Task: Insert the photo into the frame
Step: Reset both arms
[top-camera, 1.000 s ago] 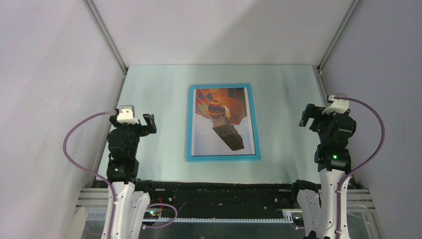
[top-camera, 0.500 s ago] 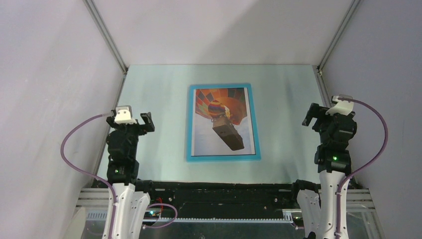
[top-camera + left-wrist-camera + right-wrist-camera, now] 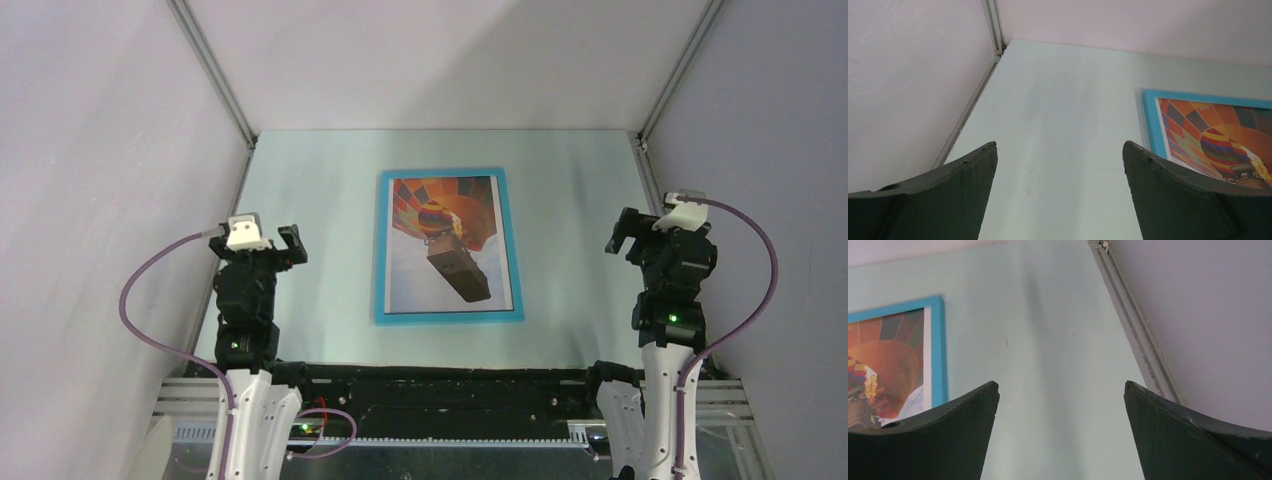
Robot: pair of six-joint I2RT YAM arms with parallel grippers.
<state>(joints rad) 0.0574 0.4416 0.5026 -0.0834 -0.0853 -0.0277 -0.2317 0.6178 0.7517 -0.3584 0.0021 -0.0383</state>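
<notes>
Photo [image 3: 445,250], a rectangular paper print of an orange, red and blue balloon, lies inside the thin bright blue frame [image 3: 450,316] at the centre of the pale green table [image 3: 570,200]. The left gripper [image 3: 1059,145] and the right gripper [image 3: 1061,384] are well apart from it, fingers spread wide, holding nothing.

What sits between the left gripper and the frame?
Nothing: only bare table separates the left gripper from the frame, as the top external and left wrist views show.

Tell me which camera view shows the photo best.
Top external: the whole photo shows there, lying within the blue frame. Each wrist view catches only one far corner of it, cut off at the picture's edge.
</notes>
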